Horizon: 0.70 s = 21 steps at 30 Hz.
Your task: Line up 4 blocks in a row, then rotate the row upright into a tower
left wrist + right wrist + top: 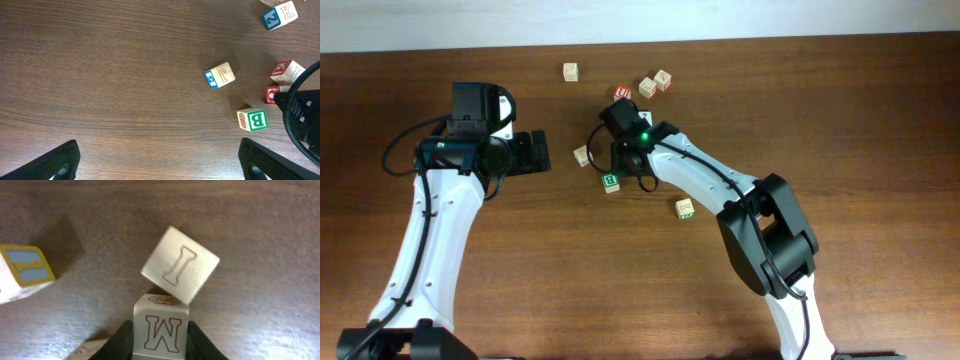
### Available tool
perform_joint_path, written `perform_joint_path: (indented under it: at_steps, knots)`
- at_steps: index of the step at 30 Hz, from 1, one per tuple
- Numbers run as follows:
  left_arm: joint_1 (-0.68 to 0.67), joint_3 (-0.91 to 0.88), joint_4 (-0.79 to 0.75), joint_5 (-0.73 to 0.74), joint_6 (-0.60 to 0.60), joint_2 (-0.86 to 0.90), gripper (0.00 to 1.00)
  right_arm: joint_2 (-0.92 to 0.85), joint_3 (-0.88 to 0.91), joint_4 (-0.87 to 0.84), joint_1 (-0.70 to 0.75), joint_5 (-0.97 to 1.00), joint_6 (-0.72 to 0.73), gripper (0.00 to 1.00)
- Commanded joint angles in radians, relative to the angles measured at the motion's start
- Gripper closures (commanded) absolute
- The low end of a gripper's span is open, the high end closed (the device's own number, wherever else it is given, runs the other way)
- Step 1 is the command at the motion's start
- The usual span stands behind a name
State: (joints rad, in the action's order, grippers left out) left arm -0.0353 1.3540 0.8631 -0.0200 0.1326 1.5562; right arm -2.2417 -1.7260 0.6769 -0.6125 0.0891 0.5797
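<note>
My right gripper point(160, 331) is shut on a pale block printed with a brown "M" point(161, 325), one finger pressed to each side. A tilted block with an "I" point(181, 271) leans against its far edge. A block with a yellow-framed blue face point(26, 271) lies to the left. In the overhead view the right wrist point(628, 135) hides the held block. The green "B" block point(611, 183) point(252, 120) and the "J" block point(582, 155) point(220, 75) lie between the arms. My left gripper point(535, 151) point(160, 167) is open over bare wood, left of them.
More cubes lie at the back: one alone point(570, 71), a red-topped one point(623, 93), and two pale ones point(647, 87) point(663, 79). Another cube point(685, 208) sits in front of the right arm's forearm point(700, 175). The table's far edge point(720, 38) runs along the top.
</note>
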Motion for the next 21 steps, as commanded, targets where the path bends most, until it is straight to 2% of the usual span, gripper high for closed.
perform_joint_path:
  at_steps: [1,4,12,15,21]
  knots:
    - [0.005,0.020,0.002,-0.014,0.013,0.005,0.01,-0.009,-0.013,0.076,-0.004,-0.071,0.005,0.71]
    - [0.005,0.020,0.002,-0.014,0.013,0.005,0.01,-0.009,-0.019,0.196,-0.002,-0.163,0.006,0.71]
    - [0.005,0.020,0.013,-0.014,0.013,0.005,0.01,-0.009,-0.019,0.467,-0.003,-0.187,0.005,0.70]
    - [0.005,0.020,0.013,-0.013,0.013,0.005,0.01,-0.009,-0.019,0.491,-0.002,-0.186,0.005,0.67]
    - [0.005,0.020,0.020,-0.002,0.013,0.005,0.01,-0.009,-0.020,0.524,0.042,-0.184,0.000,0.66]
